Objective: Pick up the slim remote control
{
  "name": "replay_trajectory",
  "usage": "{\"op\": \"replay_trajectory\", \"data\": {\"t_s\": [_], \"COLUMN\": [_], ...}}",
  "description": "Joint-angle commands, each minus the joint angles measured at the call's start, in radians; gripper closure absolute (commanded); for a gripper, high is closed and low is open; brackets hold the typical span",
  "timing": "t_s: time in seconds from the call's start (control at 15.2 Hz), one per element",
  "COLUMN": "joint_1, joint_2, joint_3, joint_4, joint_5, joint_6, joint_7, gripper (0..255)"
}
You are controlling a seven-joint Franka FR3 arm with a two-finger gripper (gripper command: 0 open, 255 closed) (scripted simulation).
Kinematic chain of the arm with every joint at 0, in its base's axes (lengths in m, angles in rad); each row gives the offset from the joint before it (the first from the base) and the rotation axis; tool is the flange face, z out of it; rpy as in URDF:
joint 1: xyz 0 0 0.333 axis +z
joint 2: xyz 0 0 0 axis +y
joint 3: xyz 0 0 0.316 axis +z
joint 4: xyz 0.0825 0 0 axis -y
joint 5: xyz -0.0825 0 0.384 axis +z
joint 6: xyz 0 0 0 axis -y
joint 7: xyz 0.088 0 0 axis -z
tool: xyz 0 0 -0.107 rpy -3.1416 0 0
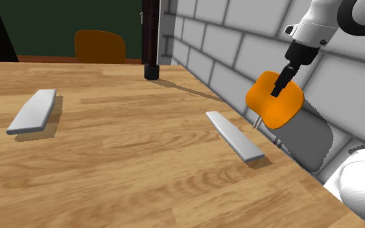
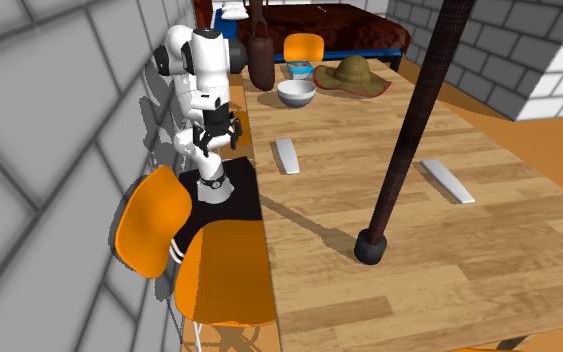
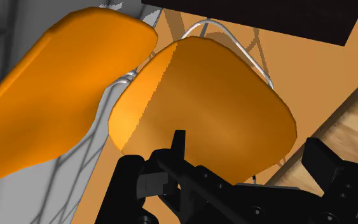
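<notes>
Jaws stand apart, empty, above orange chair (image 3: pixel 203 102); slim grey remote (image 1: pixel 235 135) lies well apart on table (image 1: pixel 142 162), buttons indiscernible

Two remotes (image 1: pixel 33 111) (image 1: pixel 235 135), one bowl (image 2: pixel 296 93) (one hat (image 2: pixel 352 75)).

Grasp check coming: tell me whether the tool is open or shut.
Open: in the wrist view the tool's two black fingers stand apart, clasping nothing, above an orange chair seat.
</notes>
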Motion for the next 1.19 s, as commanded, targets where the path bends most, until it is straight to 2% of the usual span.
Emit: {"op": "replay_trajectory", "data": {"t_s": [0.0, 0.53, 1.12], "joint_1": [0.000, 0.002, -0.027], "joint_2": [0.000, 0.032, 0.196], "joint_3": [0.000, 0.200, 0.428], "joint_4": [0.000, -0.005, 0.105], "joint_5": [0.000, 0.162, 0.311], "joint_6": [0.000, -0.008, 0.038], "joint_7": [0.000, 0.344, 0.729], "gripper": [0, 0, 0]}}
